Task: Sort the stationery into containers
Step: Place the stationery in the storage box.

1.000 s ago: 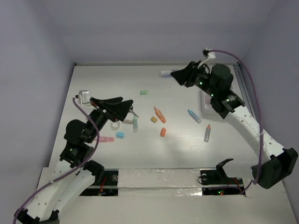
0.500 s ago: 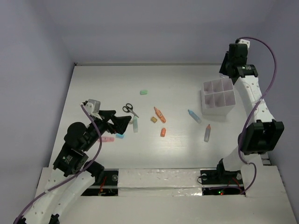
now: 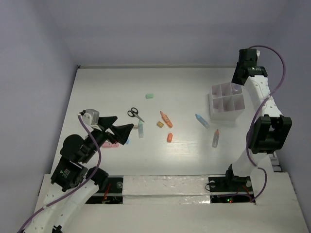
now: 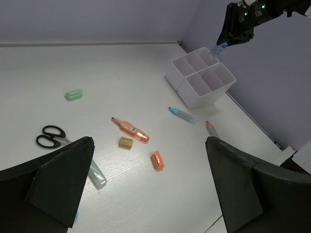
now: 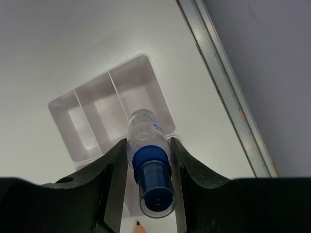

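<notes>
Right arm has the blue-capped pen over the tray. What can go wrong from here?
1. In the right wrist view the blue-capped pen, clamped in the right gripper, points at the tray near a compartment wall. Released here, it may hit the wall and tip out.
2. Nothing visible anchors the tray. The pen or the fingers landing on a wall could shove it sideways.

White table (image 3: 194, 160), faint wood grain, matte, soft glare patch near centre. Lilac walls (image 3: 160, 29) closing it in at 9, 12 and 3 o'clock; thin dark seam along the 12 o'clock edge. Metal rail (image 5: 222, 82) at 3 o'clock, between table edge and wall; in the right wrist view a grey strip running diagonally, small reddish mark on it. Glossy white strip (image 3: 165, 187) across the 6 o'clock edge, slightly wrinkled, reflecting light.
</notes>
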`<state>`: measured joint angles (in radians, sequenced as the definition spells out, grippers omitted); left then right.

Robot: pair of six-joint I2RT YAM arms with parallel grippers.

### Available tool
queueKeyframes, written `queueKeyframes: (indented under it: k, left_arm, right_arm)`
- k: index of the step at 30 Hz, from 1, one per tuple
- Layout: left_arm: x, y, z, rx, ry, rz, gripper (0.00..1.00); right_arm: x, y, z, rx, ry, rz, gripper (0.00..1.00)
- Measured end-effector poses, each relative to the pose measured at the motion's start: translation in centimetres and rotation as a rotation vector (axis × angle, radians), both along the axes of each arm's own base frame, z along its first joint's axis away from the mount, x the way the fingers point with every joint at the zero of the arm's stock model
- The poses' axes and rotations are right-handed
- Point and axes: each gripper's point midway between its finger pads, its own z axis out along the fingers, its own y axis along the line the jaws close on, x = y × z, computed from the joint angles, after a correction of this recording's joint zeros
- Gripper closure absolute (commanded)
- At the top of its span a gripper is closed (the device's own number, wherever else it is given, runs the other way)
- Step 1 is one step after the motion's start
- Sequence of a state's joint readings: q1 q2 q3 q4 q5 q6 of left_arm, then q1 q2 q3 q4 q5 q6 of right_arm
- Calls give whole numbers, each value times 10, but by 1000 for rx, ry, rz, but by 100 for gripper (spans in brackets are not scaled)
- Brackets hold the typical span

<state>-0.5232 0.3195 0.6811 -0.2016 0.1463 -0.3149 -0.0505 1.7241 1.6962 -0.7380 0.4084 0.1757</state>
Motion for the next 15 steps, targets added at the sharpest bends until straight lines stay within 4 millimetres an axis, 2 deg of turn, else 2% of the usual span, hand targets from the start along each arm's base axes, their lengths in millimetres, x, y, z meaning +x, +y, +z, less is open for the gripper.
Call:
queueKeyframes:
  k: [6, 7, 8, 10, 13, 14, 15]
  left_arm:
    - [-1, -1, -1, 3, 5, -6, 1]
    - [-1, -1, -2, 3, 6, -6, 1]
    - [-1, -1, -2, 3, 6, -6, 1]
    - [-1, -1, -2, 3, 6, -6, 1]
    - [-1, -1, -2, 3, 6, -6, 1]
    - [-1, -1, -2, 3, 6, -6, 1]
    - [-1, -1, -2, 3, 6, -6, 1]
  right_arm:
    - [4, -4, -18, -2, 44, -3, 100]
    - [5, -4, -20, -1, 50, -3, 98]
    - [6, -4, -21, 0, 53, -2, 90]
    - [7, -4, -24, 2, 59, 0, 82]
    - [7, -3, -25, 3, 61, 1, 66]
    - [7, -3, -25, 4, 60, 1, 51]
    - [8, -3, -24, 6, 57, 0, 45]
